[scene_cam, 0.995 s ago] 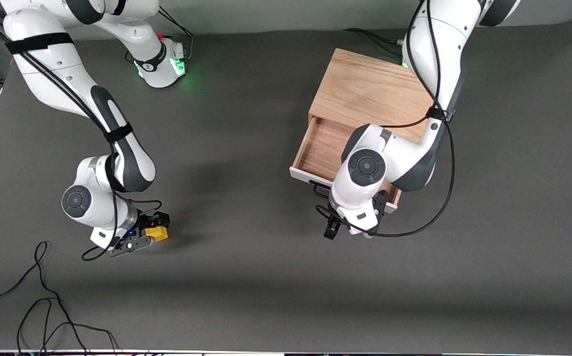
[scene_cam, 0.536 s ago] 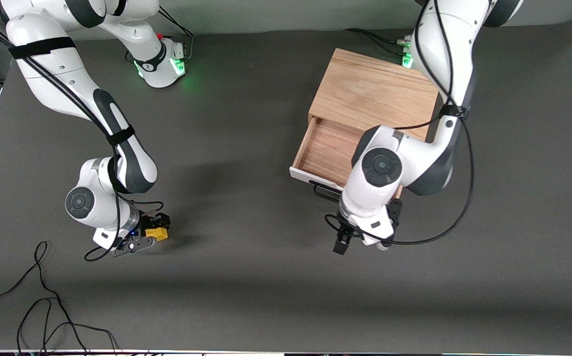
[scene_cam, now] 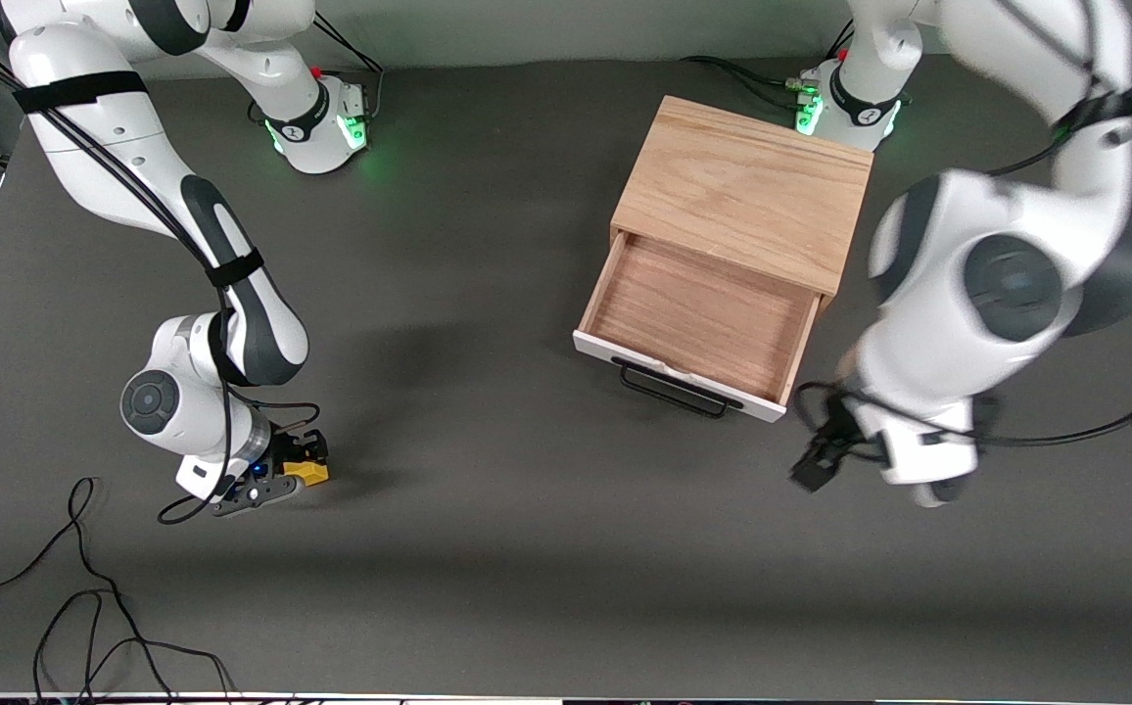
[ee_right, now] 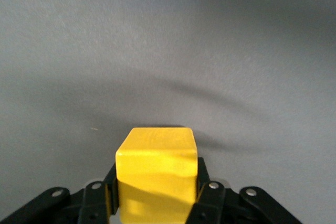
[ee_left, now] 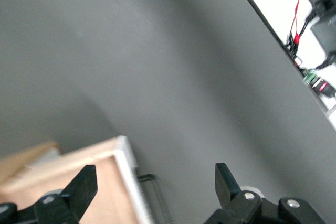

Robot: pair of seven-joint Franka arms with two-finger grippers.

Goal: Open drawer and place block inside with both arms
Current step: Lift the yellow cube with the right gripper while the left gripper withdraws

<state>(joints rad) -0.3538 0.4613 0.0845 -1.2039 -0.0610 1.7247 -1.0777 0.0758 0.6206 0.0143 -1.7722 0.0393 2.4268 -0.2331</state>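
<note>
The drawer (scene_cam: 693, 328) of the light oak box (scene_cam: 742, 191) stands pulled out, its brown wood inside bare, and its black bar handle (scene_cam: 674, 389) faces the front camera. My left gripper (scene_cam: 825, 460) is open and empty, over the table beside the drawer's corner at the left arm's end. The left wrist view shows it (ee_left: 155, 182) with the drawer's white front (ee_left: 128, 174) between its spread fingers. My right gripper (scene_cam: 297, 477) is shut on the yellow block (scene_cam: 309, 473), low at the table toward the right arm's end. The right wrist view shows the block (ee_right: 156, 171) clamped between both fingers (ee_right: 202, 187).
Loose black cables (scene_cam: 86, 607) lie on the dark table near the front edge at the right arm's end. The two green-lit bases (scene_cam: 326, 127) stand along the table's back edge. Open dark table (scene_cam: 488, 490) lies between the block and the drawer.
My left arm has swung away from the drawer's handle toward the left arm's end, uncovering the open drawer. My right gripper with the block has shifted slightly.
</note>
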